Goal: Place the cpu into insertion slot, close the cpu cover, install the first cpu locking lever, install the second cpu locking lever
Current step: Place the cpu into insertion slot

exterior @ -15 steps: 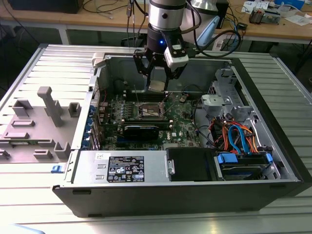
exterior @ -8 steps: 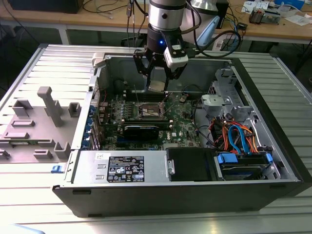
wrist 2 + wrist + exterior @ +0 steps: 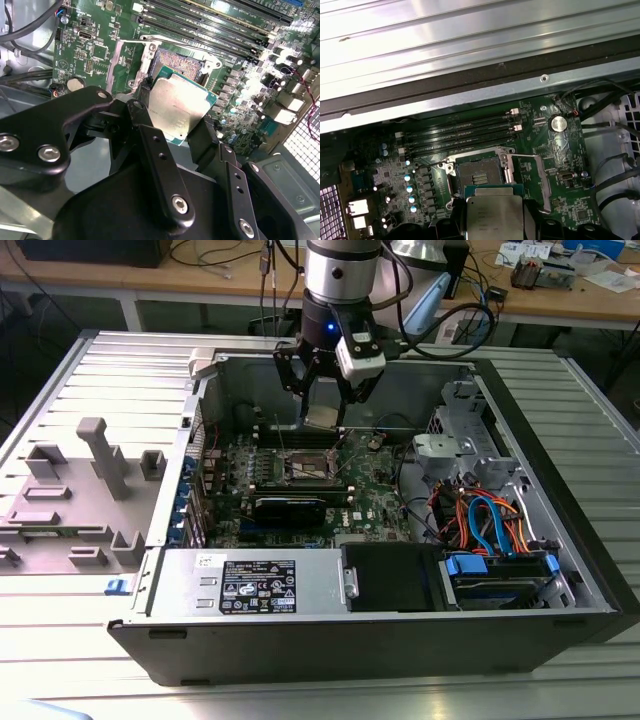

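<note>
Dull brushed sheen, faintly smudged, on the small flat square cpu [image 3: 180, 107] of silvery-tan metal. Matt black finish on the gripper [image 3: 170, 121]. Glossy green surface on the motherboard [image 3: 95, 55]; bare bright metal around the square insertion slot [image 3: 480, 175]. Ribbed satin silver metal for the worktop [image 3: 420, 702]. Matt grey plastic on the blocky fixture [image 3: 100, 455].

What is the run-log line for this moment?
gripper: shut on cpu | cpu: in air near socket, not seated | socket: open, empty

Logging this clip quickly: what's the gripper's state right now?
Gripper: closed, fingers holding the cpu, not yet in the insertion slot.
</note>
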Tool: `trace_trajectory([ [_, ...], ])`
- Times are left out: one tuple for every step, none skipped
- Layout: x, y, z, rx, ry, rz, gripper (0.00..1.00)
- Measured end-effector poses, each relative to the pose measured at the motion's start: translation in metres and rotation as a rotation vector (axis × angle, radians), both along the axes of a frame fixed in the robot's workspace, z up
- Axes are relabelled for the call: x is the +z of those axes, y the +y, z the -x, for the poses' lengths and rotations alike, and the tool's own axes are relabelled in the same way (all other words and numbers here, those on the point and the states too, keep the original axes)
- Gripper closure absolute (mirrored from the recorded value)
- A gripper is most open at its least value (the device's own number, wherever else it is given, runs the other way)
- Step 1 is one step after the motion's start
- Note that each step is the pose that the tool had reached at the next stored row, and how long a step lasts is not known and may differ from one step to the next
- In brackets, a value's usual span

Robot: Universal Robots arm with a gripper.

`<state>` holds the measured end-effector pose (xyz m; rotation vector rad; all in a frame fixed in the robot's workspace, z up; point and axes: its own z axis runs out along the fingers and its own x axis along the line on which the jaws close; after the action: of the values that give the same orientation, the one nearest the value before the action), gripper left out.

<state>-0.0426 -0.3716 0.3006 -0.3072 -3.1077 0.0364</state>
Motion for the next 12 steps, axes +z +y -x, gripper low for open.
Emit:
trace_trajectory([
  [0.0000,0.0000,0.0000,0.000,0.0001,0.0000,0.45],
  [-0.0001,0.0000,0.0000,-0.001,0.0000,0.0000,0.45],
  [-0.0001,0.0000,0.0000,-0.001,0.0000,0.0000,0.45],
  [-0.0002,-0.0001,0.0000,-0.002,0.0000,-0.0003,0.45],
  [-0.0002,-0.0001,0.0000,-0.003,-0.0001,-0.0010,0.45],
  [-0.0002,-0.0002,0.0000,-0.005,0.0000,-0.0016,0.45],
  [-0.0002,-0.0002,0.0000,-0.008,0.0000,-0.0017,0.45],
  [-0.0001,-0.0003,0.0000,-0.011,0.0000,-0.0016,0.45],
  [-0.0002,-0.0003,0.0000,-0.015,-0.0001,-0.0017,0.45],
  [-0.0002,-0.0003,0.0000,-0.018,0.0000,-0.0016,0.45],
  [-0.0002,-0.0003,0.0000,-0.019,0.0000,-0.0016,0.45],
  [-0.0002,-0.0003,0.0000,-0.021,0.0000,-0.0016,0.45],
])
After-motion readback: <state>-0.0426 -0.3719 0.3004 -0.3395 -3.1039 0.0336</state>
